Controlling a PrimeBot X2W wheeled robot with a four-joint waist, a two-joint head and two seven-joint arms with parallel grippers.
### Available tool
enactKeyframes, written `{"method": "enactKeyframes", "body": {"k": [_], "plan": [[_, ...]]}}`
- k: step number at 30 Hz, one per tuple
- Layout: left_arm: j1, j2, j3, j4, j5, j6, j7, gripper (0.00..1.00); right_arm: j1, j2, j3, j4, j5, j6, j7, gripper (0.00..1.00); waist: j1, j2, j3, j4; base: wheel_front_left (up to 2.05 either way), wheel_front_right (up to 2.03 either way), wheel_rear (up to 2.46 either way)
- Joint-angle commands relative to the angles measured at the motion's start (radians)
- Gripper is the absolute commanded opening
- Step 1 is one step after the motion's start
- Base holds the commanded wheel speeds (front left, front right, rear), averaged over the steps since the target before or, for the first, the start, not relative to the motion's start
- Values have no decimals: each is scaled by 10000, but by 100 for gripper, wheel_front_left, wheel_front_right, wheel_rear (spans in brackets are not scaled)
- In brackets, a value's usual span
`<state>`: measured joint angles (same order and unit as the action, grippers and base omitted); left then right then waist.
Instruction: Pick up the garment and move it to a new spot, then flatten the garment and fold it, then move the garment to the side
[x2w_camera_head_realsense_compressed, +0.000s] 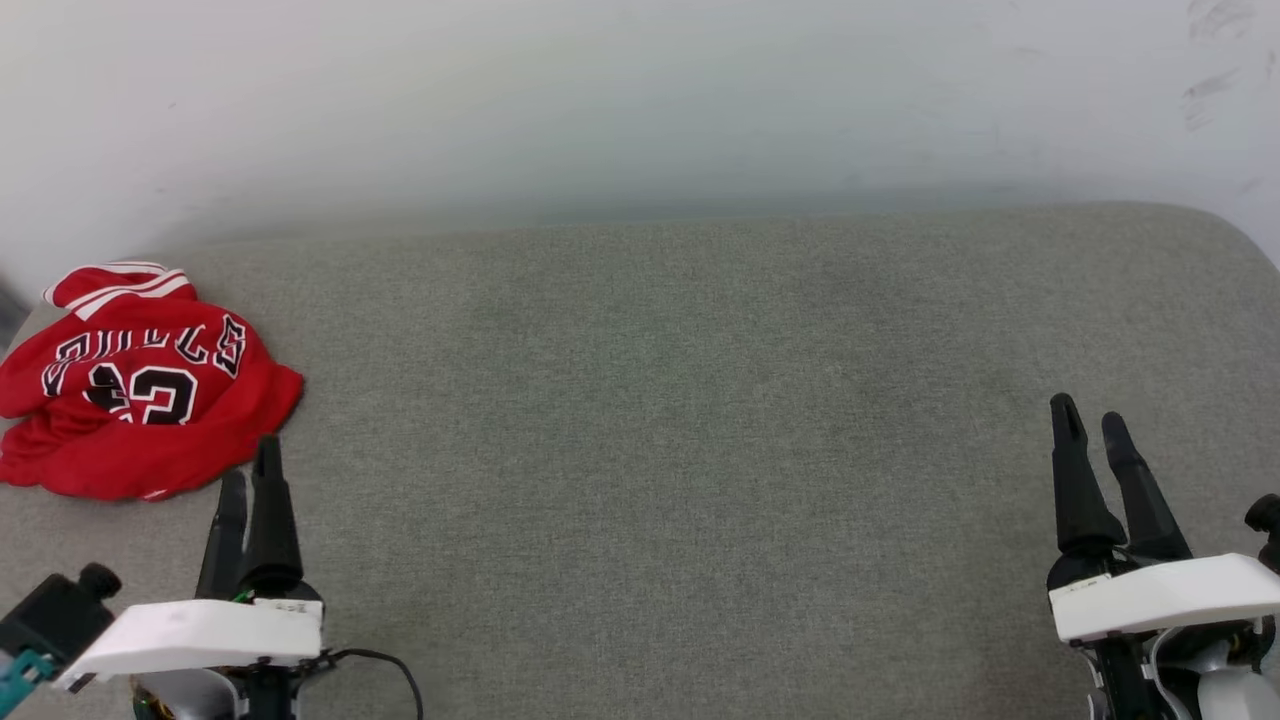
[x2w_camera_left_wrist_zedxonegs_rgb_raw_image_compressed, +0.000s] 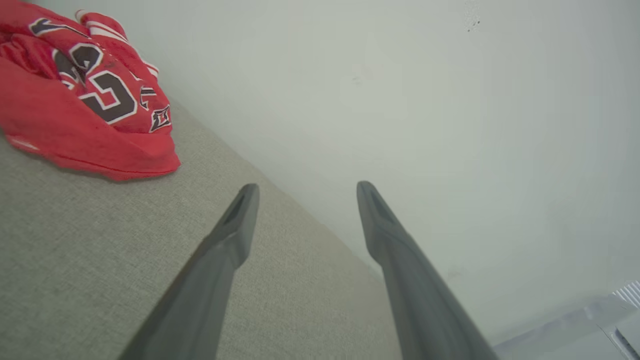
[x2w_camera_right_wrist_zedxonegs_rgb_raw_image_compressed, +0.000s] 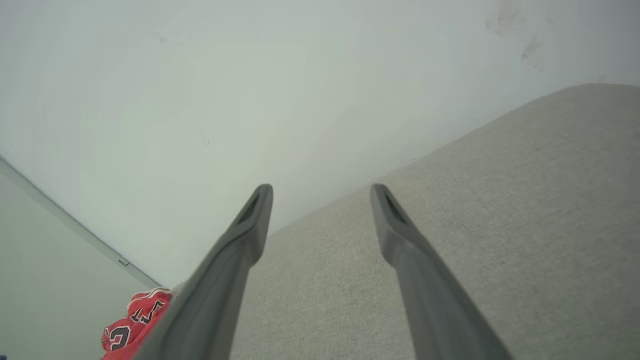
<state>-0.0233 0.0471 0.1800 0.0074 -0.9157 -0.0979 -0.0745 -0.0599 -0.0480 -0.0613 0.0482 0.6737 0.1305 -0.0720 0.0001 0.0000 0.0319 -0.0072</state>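
- We open with the garment (x2w_camera_head_realsense_compressed: 140, 390) bunched in a red heap at the far-left end of the counter (x2w_camera_head_realsense_compressed: 650, 400), close to the wall (x2w_camera_head_realsense_compressed: 640, 100). The lettering and number face up but are creased, and the striped trim lies on the wall side.
- It's crumpled, not spread, so we judge nothing of the task is done yet and the pick-up comes first.
- Our left claw (x2w_camera_head_realsense_compressed: 250, 462) sits just beside the heap's near edge, fingers wide apart and empty. It's the nearer arm, so the grab looks like its job.
- In the left wrist view the heap lies off to the upper left, not between the fingers. We reckon the claw must swing that way before it can close on cloth.
- Our right claw (x2w_camera_head_realsense_compressed: 1090, 412) is well apart at the far right, over bare counter. Its fingers are just as wide, with nothing in them.
- That leaves the whole middle of the counter free, and we take this stretch as the likely new spot, with room to flatten and fold.
- One worry: the heap lies right by the counter's left end. A pinch on only the top layer could drag the cloth instead of lifting it.
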Motion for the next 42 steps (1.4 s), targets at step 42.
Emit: {"method": "enactKeyframes", "body": {"k": [42], "plan": [[361, 1934, -4837, -1120, 6086, 3679, -1197, 100, 45, -31, 685, -595, -6639, 1, -1214, 100, -1, 0, 198, -182, 0, 0, 0]]}}
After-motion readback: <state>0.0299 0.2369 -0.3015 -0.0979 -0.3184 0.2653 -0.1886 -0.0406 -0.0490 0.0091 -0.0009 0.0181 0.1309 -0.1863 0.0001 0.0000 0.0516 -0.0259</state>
